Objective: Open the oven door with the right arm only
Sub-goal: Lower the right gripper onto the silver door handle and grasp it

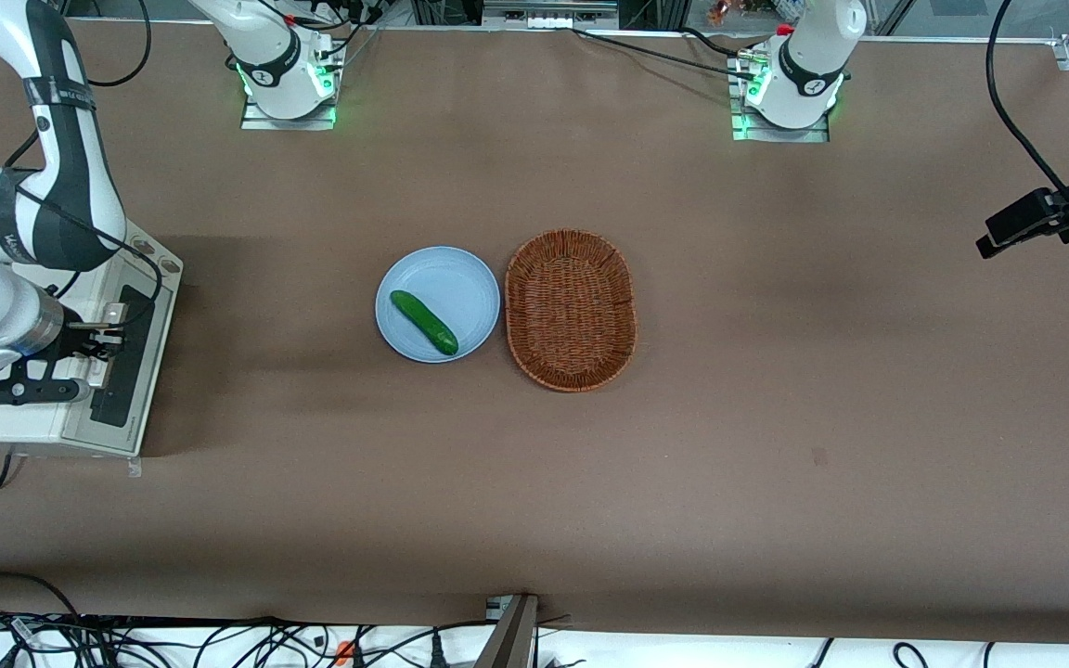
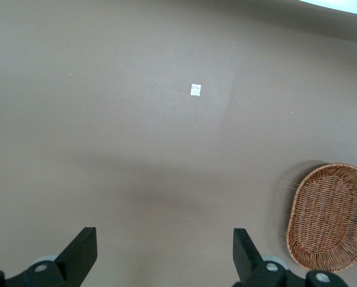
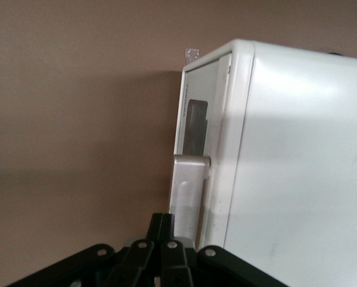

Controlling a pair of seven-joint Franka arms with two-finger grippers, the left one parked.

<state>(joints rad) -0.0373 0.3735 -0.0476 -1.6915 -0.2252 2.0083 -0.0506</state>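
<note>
The gripper [image 1: 94,345], fingers pressed together at the oven door [image 1: 126,357] handle [image 3: 187,191], must next open

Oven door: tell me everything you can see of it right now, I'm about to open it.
The oven door is a cream-framed flap with a dark glass window and a silver bar handle. It sits shut on the boxy cream oven at the working arm's end of the table. The gripper sits at the handle, its jaws closed.
</note>
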